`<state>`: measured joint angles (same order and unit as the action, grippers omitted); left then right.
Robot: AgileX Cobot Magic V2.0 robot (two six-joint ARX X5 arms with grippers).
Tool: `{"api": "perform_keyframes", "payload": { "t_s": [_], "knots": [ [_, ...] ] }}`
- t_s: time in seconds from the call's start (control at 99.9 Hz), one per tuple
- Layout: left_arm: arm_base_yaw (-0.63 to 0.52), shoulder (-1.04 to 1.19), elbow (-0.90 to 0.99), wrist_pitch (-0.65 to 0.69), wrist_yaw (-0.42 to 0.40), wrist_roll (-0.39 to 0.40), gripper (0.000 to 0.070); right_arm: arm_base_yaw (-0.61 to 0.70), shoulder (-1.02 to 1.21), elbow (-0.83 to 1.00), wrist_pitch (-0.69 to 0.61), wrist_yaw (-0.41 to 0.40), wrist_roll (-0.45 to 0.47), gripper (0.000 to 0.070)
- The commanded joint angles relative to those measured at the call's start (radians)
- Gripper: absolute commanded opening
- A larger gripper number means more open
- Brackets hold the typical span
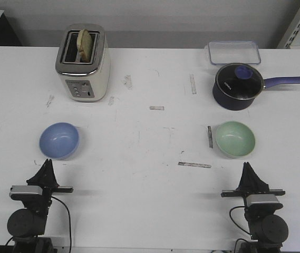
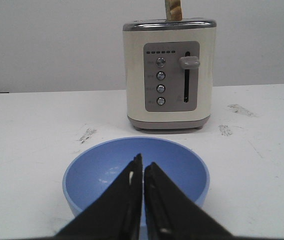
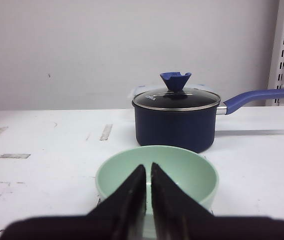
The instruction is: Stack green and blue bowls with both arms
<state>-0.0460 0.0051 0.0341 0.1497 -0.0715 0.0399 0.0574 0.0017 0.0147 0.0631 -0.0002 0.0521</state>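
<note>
White table [image 1: 139,200], blue bowl [image 2: 137,172] and green bowl [image 3: 157,176] apart, both arms' fingers closed, empty.

Blue bowl [image 1: 59,140] left, green bowl [image 1: 235,138] right, upright.

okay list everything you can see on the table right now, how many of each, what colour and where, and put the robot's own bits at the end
blue bowl: one, light periwinkle blue, near left of the table, empty, just ahead of the left gripper
green bowl: one, pale mint green, near right, empty, just ahead of the right gripper
toaster: one, cream with a silver top, far left, a slice of bread standing in a slot
saucepan: one, dark navy with a glass lid and a blue handle pointing right, far right, behind the green bowl
container: one, clear plastic, rectangular, at the far edge behind the saucepan
table: one, white, scuffed, with bits of tape
left gripper: one, black, closed, holding nothing
right gripper: one, black, closed, holding nothing
</note>
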Motion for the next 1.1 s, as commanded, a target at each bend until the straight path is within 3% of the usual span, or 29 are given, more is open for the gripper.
{"api": "perform_keyframes", "payload": {
  "t_s": [0.0,0.371,0.671,1.091],
  "knots": [
    [0.001,-0.002,-0.022,0.015,0.005,0.012,0.0002,0.002,0.000,-0.002,0.005,0.000,-0.001,0.0012],
    [0.001,-0.002,-0.022,0.015,0.005,0.012,0.0001,0.002,0.000,-0.001,0.003,0.000,-0.007,0.0009],
    [0.001,-0.002,-0.022,0.015,0.005,0.012,0.0002,0.002,0.036,0.078,-0.045,0.000,-0.087,0.0008],
    [0.001,-0.002,-0.022,0.015,0.005,0.012,0.0002,0.002,0.349,0.293,-0.055,0.006,-0.075,0.0007]
  ]
}}
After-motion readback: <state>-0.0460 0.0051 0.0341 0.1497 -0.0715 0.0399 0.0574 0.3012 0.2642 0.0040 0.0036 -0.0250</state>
